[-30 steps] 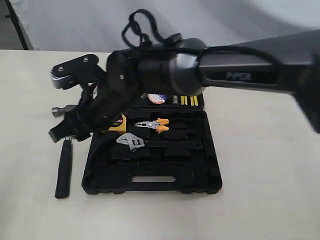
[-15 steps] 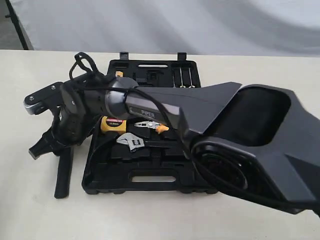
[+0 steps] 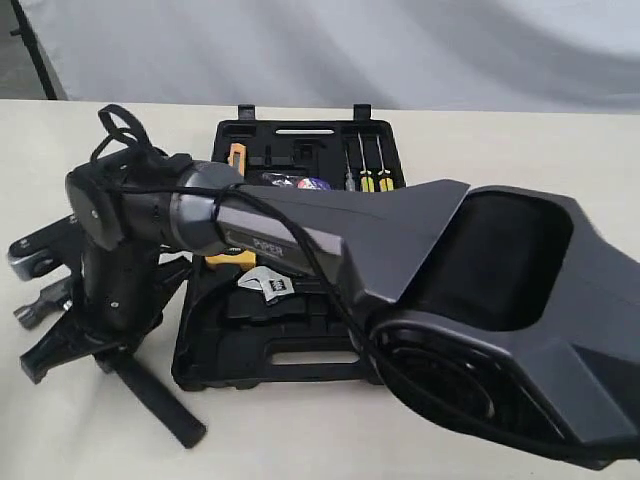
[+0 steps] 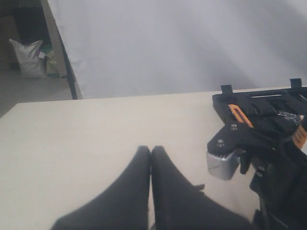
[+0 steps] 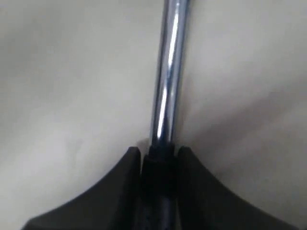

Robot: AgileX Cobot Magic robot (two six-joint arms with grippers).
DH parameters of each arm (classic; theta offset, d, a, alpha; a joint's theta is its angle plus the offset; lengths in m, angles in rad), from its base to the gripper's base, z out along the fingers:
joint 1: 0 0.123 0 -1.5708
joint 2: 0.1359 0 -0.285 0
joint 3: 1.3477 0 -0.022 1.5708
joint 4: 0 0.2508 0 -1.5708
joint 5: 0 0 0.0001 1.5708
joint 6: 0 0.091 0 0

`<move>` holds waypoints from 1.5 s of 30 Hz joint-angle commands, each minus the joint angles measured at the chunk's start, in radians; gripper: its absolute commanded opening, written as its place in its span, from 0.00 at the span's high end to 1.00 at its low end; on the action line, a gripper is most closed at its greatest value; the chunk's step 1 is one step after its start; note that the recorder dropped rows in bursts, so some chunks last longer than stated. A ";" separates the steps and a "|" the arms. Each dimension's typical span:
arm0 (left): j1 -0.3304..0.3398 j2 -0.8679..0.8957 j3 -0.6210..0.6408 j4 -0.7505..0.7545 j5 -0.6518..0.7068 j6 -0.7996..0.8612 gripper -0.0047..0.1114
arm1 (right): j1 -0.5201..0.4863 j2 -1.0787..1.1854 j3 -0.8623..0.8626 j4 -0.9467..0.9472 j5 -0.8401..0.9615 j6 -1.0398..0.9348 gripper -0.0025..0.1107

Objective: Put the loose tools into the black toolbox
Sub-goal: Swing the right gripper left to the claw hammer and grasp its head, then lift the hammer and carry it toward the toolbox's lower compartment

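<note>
Beige table (image 3: 560,140) shows one toolbox (image 3: 300,352), one wrench (image 3: 265,283), right tool (image 5: 159,151) gripping one hammer (image 3: 150,398).

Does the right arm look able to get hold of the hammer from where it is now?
Very likely yes: the right gripper sits astride the hammer where the chrome shaft meets the black handle, its fingers against either side, with nothing in between.

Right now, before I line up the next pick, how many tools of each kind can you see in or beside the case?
Hammer: 1
Wrench: 1
Tape roll: 1
Tape measure: 1, partly hidden
Screwdrivers: 3
Orange-handled tool, kind unclear: 1
Total: 8 in view; the arm hides part of the case.
</note>
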 commanded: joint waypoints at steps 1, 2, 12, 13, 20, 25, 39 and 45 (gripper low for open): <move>0.003 -0.008 0.009 -0.014 -0.017 -0.010 0.95 | 0.012 -0.030 0.008 0.026 0.131 -0.020 0.98; 0.003 -0.008 0.009 -0.014 -0.017 -0.010 0.95 | 0.015 -0.040 0.018 0.026 0.156 -0.022 0.98; 0.003 -0.008 0.009 -0.014 -0.017 -0.010 0.95 | 0.038 -0.176 0.286 0.027 0.107 -0.039 0.98; 0.003 -0.008 0.009 -0.014 -0.017 -0.010 0.95 | 0.038 -0.186 0.296 0.027 0.109 -0.039 0.98; 0.003 -0.008 0.009 -0.014 -0.017 -0.010 0.95 | 0.067 -0.185 0.313 -0.088 0.131 0.043 0.69; 0.003 -0.008 0.009 -0.014 -0.017 -0.010 0.95 | 0.067 -0.191 0.237 -0.070 0.121 0.013 0.38; 0.003 -0.008 0.009 -0.014 -0.017 -0.010 0.95 | 0.067 -0.096 0.207 -0.153 -0.187 -0.048 0.61; 0.003 -0.008 0.009 -0.014 -0.017 -0.010 0.95 | 0.068 -0.151 0.197 -0.116 -0.050 -0.044 0.97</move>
